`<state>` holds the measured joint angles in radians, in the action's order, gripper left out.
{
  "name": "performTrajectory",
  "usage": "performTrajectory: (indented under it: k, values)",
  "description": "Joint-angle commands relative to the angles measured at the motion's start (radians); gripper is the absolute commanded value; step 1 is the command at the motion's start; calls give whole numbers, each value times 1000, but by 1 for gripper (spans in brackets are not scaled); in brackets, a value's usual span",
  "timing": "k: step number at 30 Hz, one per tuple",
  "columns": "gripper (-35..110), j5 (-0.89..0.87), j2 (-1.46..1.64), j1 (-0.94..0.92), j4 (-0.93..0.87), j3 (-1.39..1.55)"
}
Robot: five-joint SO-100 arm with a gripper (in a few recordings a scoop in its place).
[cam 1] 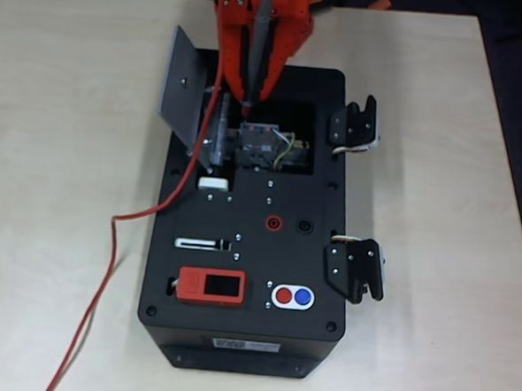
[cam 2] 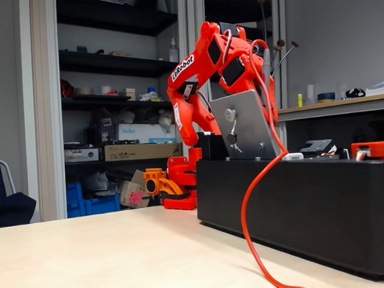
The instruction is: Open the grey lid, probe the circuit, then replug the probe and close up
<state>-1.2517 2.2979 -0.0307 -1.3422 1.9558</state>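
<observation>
The grey lid [cam 1: 186, 86] stands swung open at the left of the opening in the black box [cam 1: 243, 336]; its face with a small knob also shows in the fixed view [cam 2: 242, 126]. My orange gripper [cam 1: 249, 93] reaches down from the top edge, shut on the probe [cam 1: 260, 45], a slim grey rod pointing down. The probe's red tip hangs just above the circuit [cam 1: 266, 147] inside the opening; I cannot tell whether it touches. A red cable [cam 1: 113, 231] trails off the box to the left, and it loops down in front of the box [cam 2: 244, 205].
On the box top sit a red unit with a dark screen [cam 1: 211, 285], red and blue buttons [cam 1: 292, 296], a red socket [cam 1: 274, 223] and a black socket [cam 1: 305, 226]. Two black latches [cam 1: 354, 126] [cam 1: 356, 268] stick out on the right. Bare table [cam 1: 60, 148] surrounds the box.
</observation>
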Motion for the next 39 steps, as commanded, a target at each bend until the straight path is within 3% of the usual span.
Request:
performTrajectory:
  k: [1, 39]
  values:
    - [0, -12, 28, -6, -11, -17]
    - [0, -43, 138, -18, 187, 281]
